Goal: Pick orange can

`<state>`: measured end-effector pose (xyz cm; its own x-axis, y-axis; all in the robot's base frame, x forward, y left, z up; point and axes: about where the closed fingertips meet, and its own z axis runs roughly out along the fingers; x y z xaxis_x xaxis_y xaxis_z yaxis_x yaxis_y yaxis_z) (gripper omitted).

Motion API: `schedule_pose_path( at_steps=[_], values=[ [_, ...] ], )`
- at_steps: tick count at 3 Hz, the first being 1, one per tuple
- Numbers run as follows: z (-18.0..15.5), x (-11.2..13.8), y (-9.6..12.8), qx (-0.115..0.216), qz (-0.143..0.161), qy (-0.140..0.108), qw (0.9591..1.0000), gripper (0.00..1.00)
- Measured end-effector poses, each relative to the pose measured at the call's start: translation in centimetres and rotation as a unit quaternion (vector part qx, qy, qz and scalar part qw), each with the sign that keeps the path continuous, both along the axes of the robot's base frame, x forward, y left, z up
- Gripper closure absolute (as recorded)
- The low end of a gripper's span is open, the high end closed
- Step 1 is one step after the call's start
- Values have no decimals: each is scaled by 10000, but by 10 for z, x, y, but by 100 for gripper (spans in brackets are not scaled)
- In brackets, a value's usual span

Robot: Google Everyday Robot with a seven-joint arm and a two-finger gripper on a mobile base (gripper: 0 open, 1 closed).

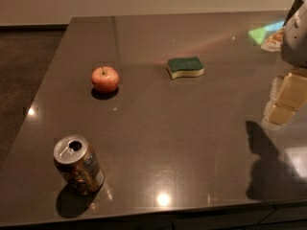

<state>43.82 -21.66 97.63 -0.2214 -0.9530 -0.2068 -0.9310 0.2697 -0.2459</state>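
The orange can stands upright near the front left edge of the dark table. It has a silver top with an open pull-tab hole and a dark orange-brown printed side. My gripper shows only partly at the upper right edge of the view, above the table's far right side. It is far from the can and holds nothing that I can see.
A red-orange apple sits on the table behind the can, to the left of centre. A green and yellow sponge lies further back near the middle. The table's front edge runs just below the can, and the floor lies to the left.
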Motion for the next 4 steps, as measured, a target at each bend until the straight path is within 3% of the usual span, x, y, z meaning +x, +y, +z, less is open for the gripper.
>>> schedule_pose_path(
  at_steps=[1, 2, 3, 4],
  values=[
    [1, 5, 4, 63, 28, 3, 10000, 0],
    [1, 23, 41, 537, 371, -90, 9978, 0],
    [-2, 28, 96, 1163, 888, -141, 9891, 0],
    [-10, 23, 155, 1708, 1427, -91, 9749, 0]
  ],
)
